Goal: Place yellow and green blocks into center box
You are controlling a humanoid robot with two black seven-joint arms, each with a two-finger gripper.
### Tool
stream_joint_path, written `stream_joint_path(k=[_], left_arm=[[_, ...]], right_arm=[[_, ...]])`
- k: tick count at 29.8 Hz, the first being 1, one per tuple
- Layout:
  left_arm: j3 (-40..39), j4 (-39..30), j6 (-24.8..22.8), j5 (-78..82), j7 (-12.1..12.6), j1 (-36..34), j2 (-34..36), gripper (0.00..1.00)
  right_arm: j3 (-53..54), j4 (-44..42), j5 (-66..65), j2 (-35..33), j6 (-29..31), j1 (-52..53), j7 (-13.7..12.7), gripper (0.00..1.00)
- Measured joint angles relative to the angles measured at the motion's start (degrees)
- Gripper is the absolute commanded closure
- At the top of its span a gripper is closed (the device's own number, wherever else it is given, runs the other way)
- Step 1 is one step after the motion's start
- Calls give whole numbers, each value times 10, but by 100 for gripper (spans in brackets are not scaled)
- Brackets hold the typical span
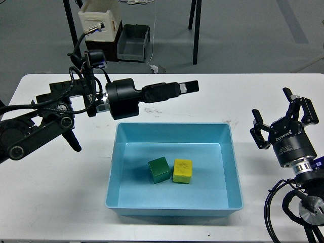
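The light-blue tray (228, 167) sits in the middle of the white table. The dark green block (159, 169) and the yellow block (182, 171) lie side by side on its floor, touching or nearly so. My left gripper (185, 88) reaches rightward above the table just behind the tray's far rim. It holds nothing, and its fingers overlap side-on, so their gap does not show. My right gripper (278, 114) is to the right of the tray, fingers spread apart and empty.
The white table (61, 192) ends at a far edge behind my left arm. On the floor beyond stand a cream-white bin (98, 20) and a dark grey bin (134, 43), with black table legs (196, 30) nearby.
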Motion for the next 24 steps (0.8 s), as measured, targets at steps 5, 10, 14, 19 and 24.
stream_joint_path(k=[5, 10, 14, 19, 24], left_arm=[[-66, -36, 118, -105, 0, 104, -1, 0], [-142, -74, 160, -228, 0, 209, -1, 0], [-165, -89, 162, -381, 0, 260, 2, 0], [-177, -89, 159, -622, 0, 298, -1, 0], [-227, -90, 96, -745, 0, 351, -6, 0]], right_arm=[[-8, 1, 173, 0, 4, 2, -14, 0], [-9, 1, 323, 0, 6, -5, -65, 0], [-8, 2, 397, 0, 10, -17, -80, 0], [-9, 3, 427, 0, 34, -44, -83, 0], [-6, 4, 439, 0, 53, -67, -83, 0]])
